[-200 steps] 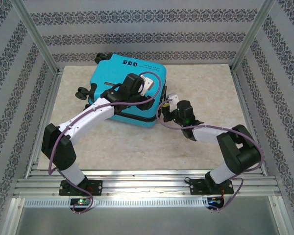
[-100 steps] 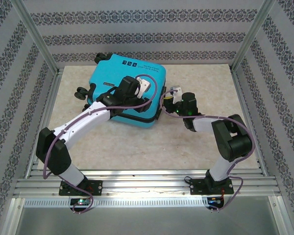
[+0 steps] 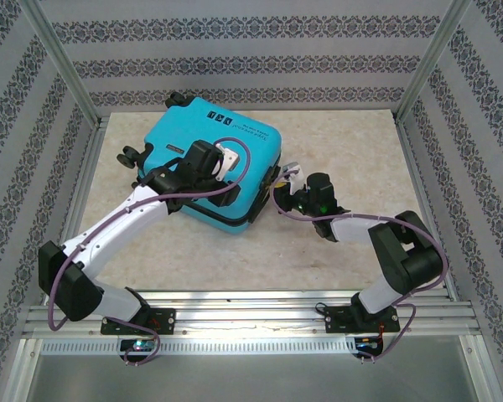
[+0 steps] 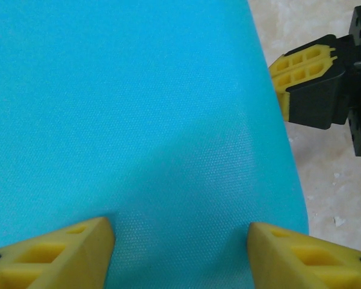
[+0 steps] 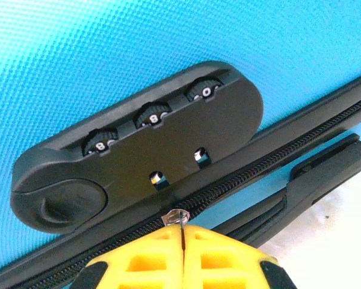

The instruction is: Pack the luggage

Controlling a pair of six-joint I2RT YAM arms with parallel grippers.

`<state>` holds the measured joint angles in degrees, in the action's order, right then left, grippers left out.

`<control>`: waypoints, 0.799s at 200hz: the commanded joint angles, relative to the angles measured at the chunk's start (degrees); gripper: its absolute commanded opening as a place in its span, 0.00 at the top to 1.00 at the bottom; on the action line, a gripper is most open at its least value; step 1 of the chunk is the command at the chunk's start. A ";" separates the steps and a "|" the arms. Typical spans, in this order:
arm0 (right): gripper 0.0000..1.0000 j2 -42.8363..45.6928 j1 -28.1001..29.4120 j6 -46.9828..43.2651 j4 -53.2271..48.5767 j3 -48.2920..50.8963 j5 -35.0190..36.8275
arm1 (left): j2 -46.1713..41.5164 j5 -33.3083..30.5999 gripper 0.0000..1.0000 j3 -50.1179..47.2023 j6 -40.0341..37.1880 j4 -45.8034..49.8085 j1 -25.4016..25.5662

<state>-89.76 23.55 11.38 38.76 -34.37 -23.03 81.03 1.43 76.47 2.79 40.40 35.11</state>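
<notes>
We see the luggage [image 3: 184, 126] lying zipped shut on the table [image 3: 344, 142]. Over its top shell our left gripper [image 4: 180, 253] hangs with fingers spread. At its side, just below the combination lock [image 5: 144, 144], our right gripper [image 5: 182, 235] pinches the zipper pull [image 5: 175, 215].

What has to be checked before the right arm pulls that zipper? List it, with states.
1. Right tool shut on the zipper pull: ok.
2. Zipper pull outside the combination lock slots: ok, it sits just below them.
3. Left tool bracing the luggage: cannot tell; its fingers are spread over the shell, contact unclear.
4. Tools apart from each other: ok, the right one sits beside the shell's edge.
5. Luggage opened for packing: not ok, the zipper track is closed.
</notes>
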 commanded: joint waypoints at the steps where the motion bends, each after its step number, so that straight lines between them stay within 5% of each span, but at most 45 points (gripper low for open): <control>1: 1.00 4.30 -0.39 0.81 7.10 -0.25 2.66 | 0.01 -5.03 0.32 0.97 3.26 15.79 -1.98; 57: 1.00 4.09 1.54 2.33 4.85 -0.61 3.80 | 0.54 -6.54 0.18 7.78 3.10 8.18 -0.67; 160: 1.00 3.27 2.46 2.95 4.13 -1.14 3.25 | 14.46 -18.59 0.16 20.37 4.36 7.22 2.67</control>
<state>-88.12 25.41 13.41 38.17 -34.06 -19.53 92.49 -12.36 92.16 5.87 47.16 36.88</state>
